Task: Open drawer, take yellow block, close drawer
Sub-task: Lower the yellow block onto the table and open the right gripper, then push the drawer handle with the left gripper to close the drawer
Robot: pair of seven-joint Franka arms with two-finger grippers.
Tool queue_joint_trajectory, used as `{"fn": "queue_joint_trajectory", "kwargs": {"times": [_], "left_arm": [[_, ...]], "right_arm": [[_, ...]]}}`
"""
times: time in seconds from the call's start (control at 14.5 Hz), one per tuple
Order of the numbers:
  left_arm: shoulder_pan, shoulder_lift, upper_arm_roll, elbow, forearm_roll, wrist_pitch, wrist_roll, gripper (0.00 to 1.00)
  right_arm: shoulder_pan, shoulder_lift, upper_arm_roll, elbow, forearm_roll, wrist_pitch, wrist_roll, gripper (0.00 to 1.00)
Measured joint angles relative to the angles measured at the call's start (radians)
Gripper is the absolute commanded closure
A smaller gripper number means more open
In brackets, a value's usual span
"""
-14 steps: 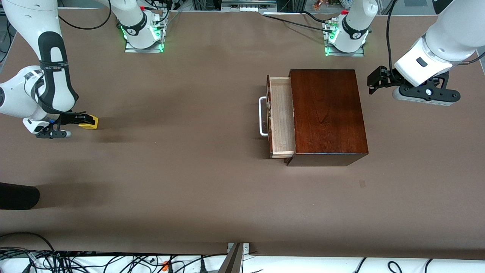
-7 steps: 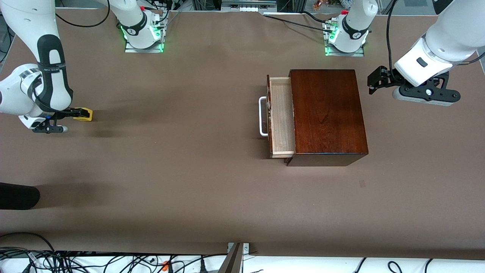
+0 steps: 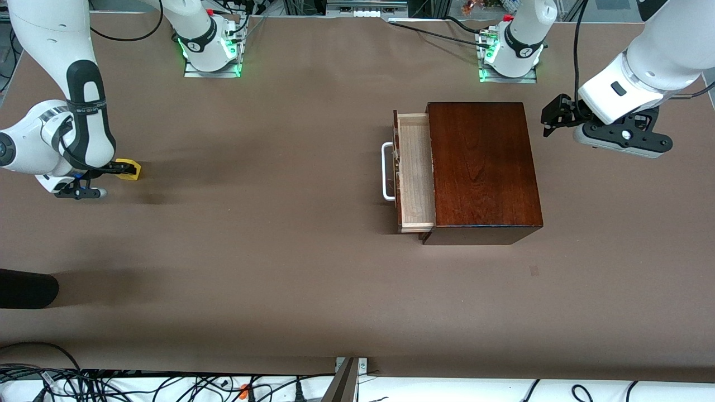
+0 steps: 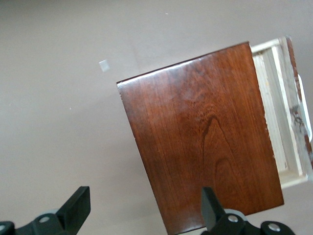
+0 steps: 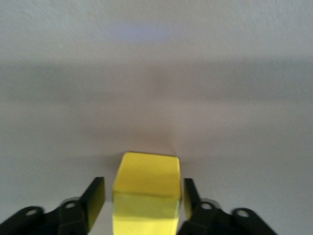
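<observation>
where polished wood (image 3: 483, 167) gleams, pale drawer (image 3: 416, 173) open, yellow cube (image 3: 129, 169) matte

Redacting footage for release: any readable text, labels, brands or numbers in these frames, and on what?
Nothing reads clearly.
Right arm's black link band: small white print, too small and inverted to read.
Arm bases: round dark marks, not legible.
Wooden box, drawer, yellow block: no markings.
Small pale patch on the table: blank.
Both wrist views: no text.
</observation>
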Motion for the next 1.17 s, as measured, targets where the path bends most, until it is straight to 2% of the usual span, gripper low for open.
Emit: {"fn": "queue_joint_trajectory", "kwargs": {"times": [0.21, 0.55, 0.76, 0.9, 1.17], "left_arm": [[-0.024, 0.027, -0.004, 0.0, -0.017, -0.01, 0.174, 0.0], [-0.151, 0.157, -0.019, 0.01, -0.123, 0.018, 0.259, 0.0], [-0.235, 0.215, -0.028, 0.03, -0.146, 0.106, 0.376, 0.0], [-0.264, 0.262, -0.032, 0.032, -0.205, 0.19, 0.51, 0.0], [-0.29, 0.37, -0.096, 0.035, -0.229, 0.363, 0.692, 0.0]], "right_arm": [[0.01, -0.023, 0.002, 0.061, 0.002, -0.027, 0.02, 0.0], [0.019, -0.096, -0.018, 0.303, -0.002, -0.283, 0.194, 0.0], [0.026, -0.111, -0.03, 0.496, -0.042, -0.44, 0.328, 0.0], [0.028, -0.114, -0.031, 0.602, -0.057, -0.533, 0.394, 0.0], [0.052, -0.121, -0.032, 0.699, -0.085, -0.573, 0.506, 0.0]]}}
